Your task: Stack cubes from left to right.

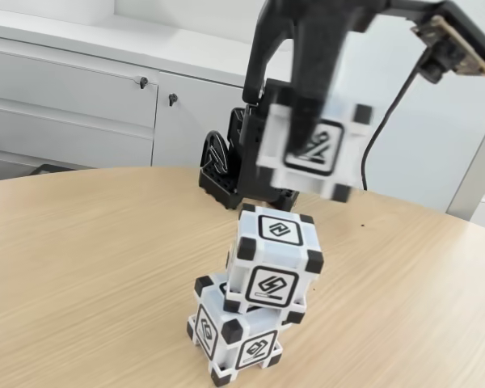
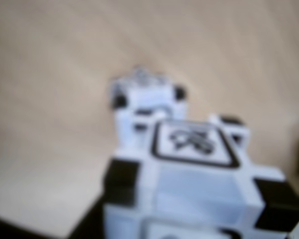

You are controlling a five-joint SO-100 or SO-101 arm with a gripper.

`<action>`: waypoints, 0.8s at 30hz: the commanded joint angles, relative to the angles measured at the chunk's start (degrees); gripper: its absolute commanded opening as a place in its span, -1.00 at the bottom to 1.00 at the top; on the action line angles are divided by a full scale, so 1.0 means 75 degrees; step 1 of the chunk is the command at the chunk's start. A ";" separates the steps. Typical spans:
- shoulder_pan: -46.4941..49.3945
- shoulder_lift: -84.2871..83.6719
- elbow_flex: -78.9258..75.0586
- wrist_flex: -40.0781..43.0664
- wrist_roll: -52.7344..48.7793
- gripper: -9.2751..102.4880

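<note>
Three cubes: two stacked on the wooden surface (image 1: 81, 250), the third held in the air above them

In the fixed view the bottom cube (image 1: 234, 339) carries the middle cube (image 1: 276, 260), set slightly askew; the pincer (image 1: 307, 133) is clenched on the top cube (image 1: 314, 145), which is blurred and hangs clear above the pair. All are white with black corner blocks and black-framed symbols. The blurry wrist view shows the held cube (image 2: 194, 179) close, with what seems the stack (image 2: 147, 97) beyond. White cabinets (image 1: 73, 105) stand behind
</note>
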 commanded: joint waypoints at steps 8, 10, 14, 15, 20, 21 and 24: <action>0.0070 -0.0340 -0.0281 0.0059 0.0035 -0.45; 0.0035 -0.0363 -0.0281 0.0047 0.0035 -0.45; 0.0012 -0.0387 -0.0281 0.0047 0.0070 -0.45; 0.0012 -0.0422 -0.0281 0.0047 0.0082 -0.45; 0.0012 -0.0645 -0.0281 0.0035 0.0105 -0.44; 0.0012 -0.0668 -0.0281 0.0035 0.0105 -0.44; 0.0000 -0.0680 -0.0281 0.0035 0.0117 -0.44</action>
